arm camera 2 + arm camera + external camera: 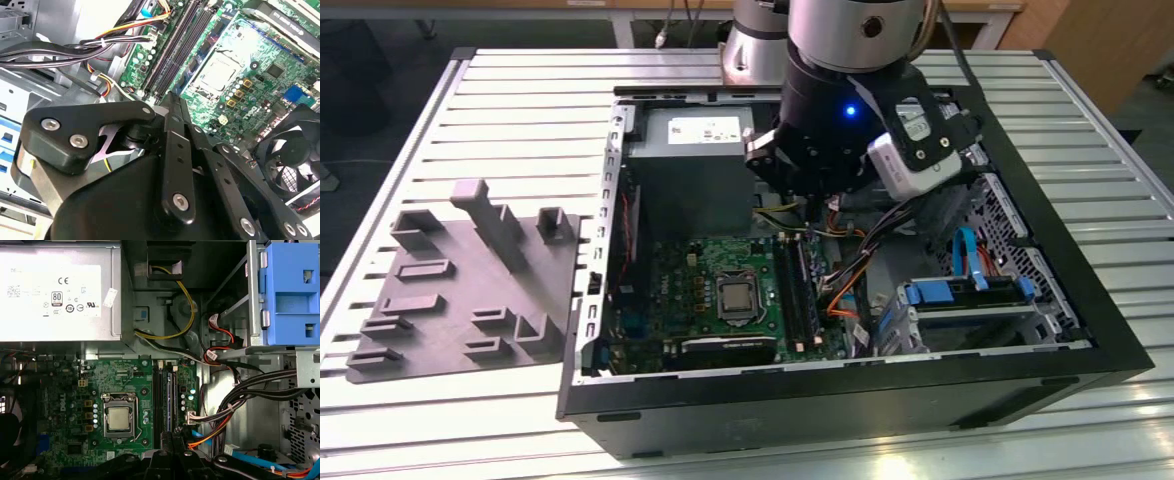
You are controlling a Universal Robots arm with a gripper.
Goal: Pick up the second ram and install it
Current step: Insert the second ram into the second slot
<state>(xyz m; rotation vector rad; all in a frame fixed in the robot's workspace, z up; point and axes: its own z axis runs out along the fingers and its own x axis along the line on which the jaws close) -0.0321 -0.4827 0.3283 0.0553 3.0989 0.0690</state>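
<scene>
The hand (172, 440) hangs low over the memory slots (159, 395), fingers drawn together with a thin ram stick between them. The second ram (169, 390) seems to be held edge-on above the slots; seating it wants straight, even downward pressure

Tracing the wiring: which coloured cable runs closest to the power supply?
The yellow cable, curving right beside the power supply; the orange cable and blue cable lie farther off, beside the motherboard.

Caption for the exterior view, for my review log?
Arm's gripper hangs inside the open computer case, above the motherboard's memory slots.
</scene>
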